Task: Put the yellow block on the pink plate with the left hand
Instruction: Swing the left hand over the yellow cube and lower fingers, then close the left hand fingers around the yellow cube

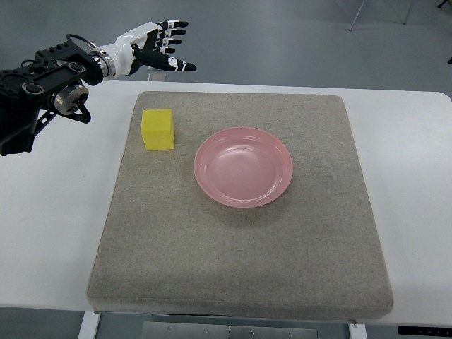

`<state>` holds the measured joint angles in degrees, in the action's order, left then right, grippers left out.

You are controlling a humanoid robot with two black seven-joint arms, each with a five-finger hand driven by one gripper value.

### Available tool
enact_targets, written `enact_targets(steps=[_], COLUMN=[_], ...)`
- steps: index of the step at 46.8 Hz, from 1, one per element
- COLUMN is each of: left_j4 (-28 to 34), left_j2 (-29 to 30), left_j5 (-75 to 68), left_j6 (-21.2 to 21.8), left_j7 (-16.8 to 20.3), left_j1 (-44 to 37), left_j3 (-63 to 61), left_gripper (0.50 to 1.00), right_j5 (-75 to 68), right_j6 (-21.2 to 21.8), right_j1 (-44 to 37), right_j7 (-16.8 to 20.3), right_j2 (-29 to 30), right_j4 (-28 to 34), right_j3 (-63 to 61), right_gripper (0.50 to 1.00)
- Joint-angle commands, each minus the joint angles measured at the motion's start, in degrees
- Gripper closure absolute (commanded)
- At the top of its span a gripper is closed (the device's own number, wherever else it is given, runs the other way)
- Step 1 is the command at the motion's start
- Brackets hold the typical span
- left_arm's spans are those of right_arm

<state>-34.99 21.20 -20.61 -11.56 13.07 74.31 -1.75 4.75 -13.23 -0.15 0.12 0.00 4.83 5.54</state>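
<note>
Top view. The left hand (157,48) enters from the upper left on a black arm (39,88) and hangs above the far left corner of the white bench (56,205), just beyond the rear edge of the grey mat (240,240). Its fingers (173,30) are extended and spread apart, pointing to the picture's right, with the thumb held out below them; they hold nothing and touch nothing. The yellow block (157,129) sits on the mat near its rear left corner, below the hand in the picture and clear of it. The pink plate (243,167) lies on the mat near its middle, to the right of the block, close to it but not touching, and carries nothing.
</note>
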Motion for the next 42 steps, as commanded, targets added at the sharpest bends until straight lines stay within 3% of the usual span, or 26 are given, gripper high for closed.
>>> enact_targets(steps=[1,10,22,42], left_j4=[-4.0,-9.3,-9.4,-12.0], left_j2=[2.7,6.7,7.0,7.0], left_j5=[-7.1,-19.7,-35.5,-38.9], left_j6=[-0.4,-2.3,-3.6,-3.6], left_j7=[-0.3,-0.3,-0.2,0.3], left_j1=[2.4,6.1,5.5,3.9], left_j3=[-2.7,-6.1,-6.1,-7.8], left_gripper=[0.512,0.512,0.521,0.523], right_j5=[0.0,0.0,0.0,0.0], right_j6=[0.0,0.0,0.0,0.0], right_j1=[0.0,0.0,0.1,0.0], right_j7=[0.0,0.0,0.1,0.1], right_j2=[0.0,0.0,0.0,0.0], right_j4=[0.0,0.0,0.0,0.0], right_j3=[0.0,0.0,0.0,0.0], right_gripper=[0.576,0.576,0.576,0.576])
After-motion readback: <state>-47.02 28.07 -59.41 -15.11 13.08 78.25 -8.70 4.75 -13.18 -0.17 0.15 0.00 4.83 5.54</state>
